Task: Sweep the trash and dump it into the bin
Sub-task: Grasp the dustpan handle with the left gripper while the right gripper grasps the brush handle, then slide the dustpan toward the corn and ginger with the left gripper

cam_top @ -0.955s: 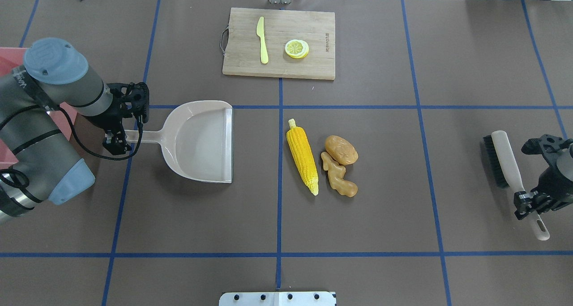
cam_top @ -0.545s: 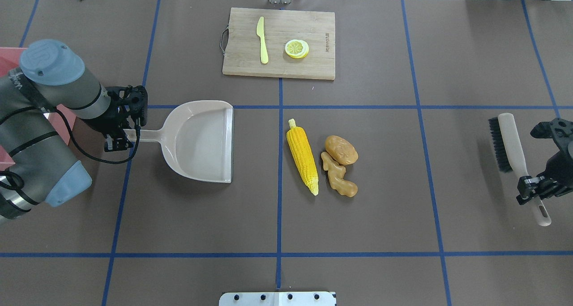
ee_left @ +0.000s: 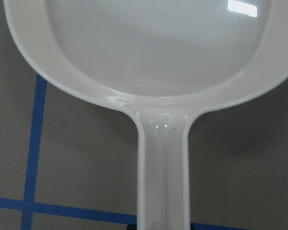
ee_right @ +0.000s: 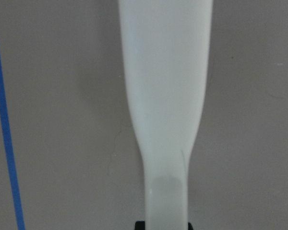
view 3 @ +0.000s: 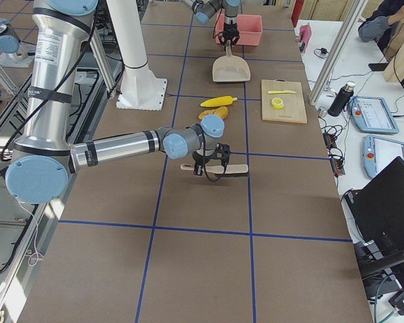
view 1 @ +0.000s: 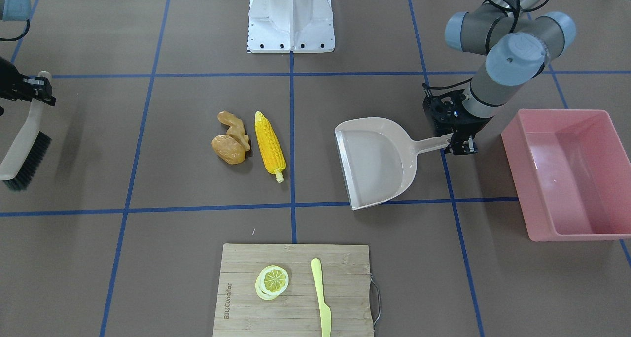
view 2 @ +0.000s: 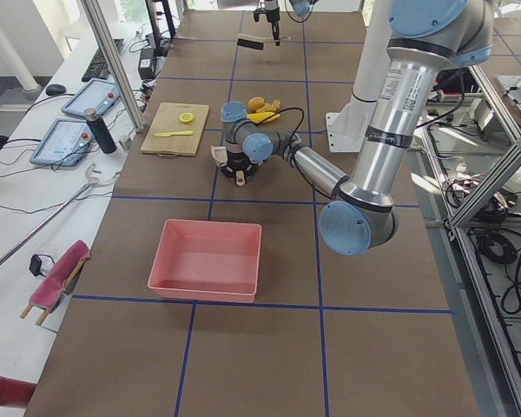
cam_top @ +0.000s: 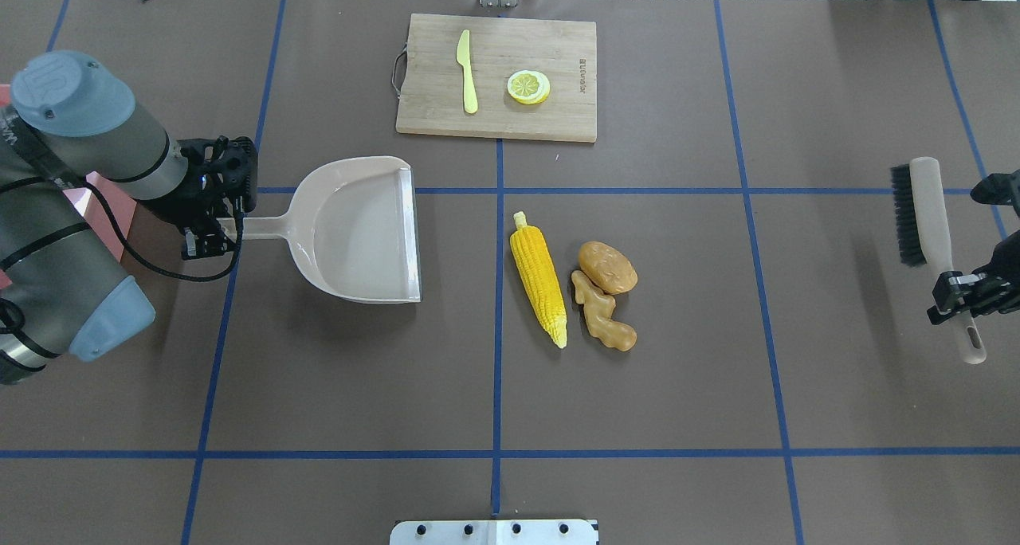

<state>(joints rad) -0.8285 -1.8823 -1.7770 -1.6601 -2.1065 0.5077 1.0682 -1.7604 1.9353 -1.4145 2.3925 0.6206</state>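
**Grippers.** My left gripper [cam_top: 213,230] is clamped on the end of the dustpan [cam_top: 358,226] handle; the wrist view shows the handle running straight down into the jaws. My right gripper [cam_top: 956,294] is closed on the narrow end of the brush [cam_top: 927,210] handle, with the black bristles pointing toward the table's middle.

**Location of the trash.** All three pieces lie on the brown table cover [cam_top: 494,386] between the pan's open lip and the brush, apart from both.
- The corn cob [cam_top: 539,278] is nearest the pan.
- The potato [cam_top: 607,267] and the ginger piece [cam_top: 603,314] touch each other, just beside the cob on the brush side.

The bin [view 1: 572,179] stands beyond the pan's handle end, on my left, well apart from the trash and empty.

**Handling, as judged.**
- All three look like hard moulded plastic: light, stiff and not fragile.
- The cob is a ribbed cylinder and likely to roll.
- The potato is a smooth oval and may skid.
- The knobbly ginger piece could snag the bristles or the lip.
- None of them needs gripping. I would put the bristles behind them on the far side and push.
- The pan and the bin are glossy and smooth, so the load may slide; I would carry the pan with its lip raised.
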